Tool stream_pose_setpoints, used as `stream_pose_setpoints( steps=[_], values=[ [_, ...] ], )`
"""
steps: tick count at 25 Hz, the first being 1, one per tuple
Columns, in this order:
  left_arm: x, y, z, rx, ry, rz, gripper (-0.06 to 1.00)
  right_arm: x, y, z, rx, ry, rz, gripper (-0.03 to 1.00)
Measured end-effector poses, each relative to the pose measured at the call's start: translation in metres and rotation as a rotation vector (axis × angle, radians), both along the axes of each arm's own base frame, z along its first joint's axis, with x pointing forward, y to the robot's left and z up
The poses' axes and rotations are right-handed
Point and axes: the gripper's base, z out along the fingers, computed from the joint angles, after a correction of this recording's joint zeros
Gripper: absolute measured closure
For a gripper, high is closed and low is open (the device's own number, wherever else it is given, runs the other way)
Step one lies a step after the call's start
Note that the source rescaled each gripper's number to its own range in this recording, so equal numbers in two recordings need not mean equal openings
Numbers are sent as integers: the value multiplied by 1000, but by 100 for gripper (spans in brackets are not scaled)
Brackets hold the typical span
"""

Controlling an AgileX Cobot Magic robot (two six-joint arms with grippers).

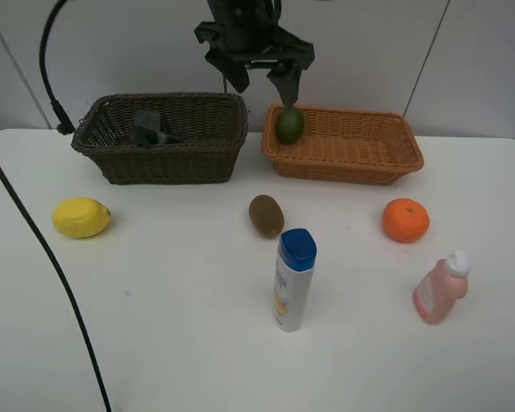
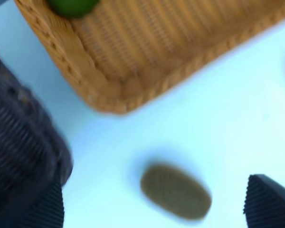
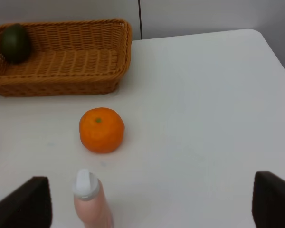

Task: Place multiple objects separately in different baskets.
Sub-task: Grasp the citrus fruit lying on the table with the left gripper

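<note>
1. By my reading you are partway through. The dark green fruit (image 1: 289, 124) lies in a corner of the tan basket (image 1: 386, 159), directly below one finger of your left gripper (image 1: 263, 84). Something dark grey-green (image 1: 148, 129) sits in the dark brown basket (image 1: 163, 167), off to the other side of those fingers.
2. Your left gripper's fingers are spread wide and hold nothing. In its wrist view the kiwi (image 2: 175, 191) lies on the table (image 1: 172, 343) between the two fingertips, well below them.
3. Your right gripper (image 3: 147, 204) is also spread wide and empty. The pink bottle (image 3: 91, 199) stands just inside one finger, and the orange (image 3: 101, 129) sits ahead of the fingertips.
4. Left to sort, as I judge it: the lemon (image 1: 81, 216), kiwi, orange, white blue-capped bottle (image 1: 293, 279) and pink bottle, all out on the table.
5. Hard to make out:
   - The left wrist view is blurred.
   - You cannot tell whether the dark basket holds one item or two.
   - The right arm is outside the high view.
   - The pink bottle is cut off in the wrist view.
</note>
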Motion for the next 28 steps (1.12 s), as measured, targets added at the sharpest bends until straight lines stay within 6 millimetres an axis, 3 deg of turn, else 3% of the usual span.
stream_pose_setpoints(
  steps=[5,11,18,28],
  values=[
    [-46,52,25,225,-69,-106,-6,0,0,0,0,0,0,-3],
    [-83,108,3,449,-3,-216,-6,0,0,0,0,0,0,-3],
    [-84,174,-45,464,207,-112,-6,0,0,0,0,0,0,-3],
    [-75,192,-90,402,181,-252,-6,0,0,0,0,0,0,-3]
  ],
)
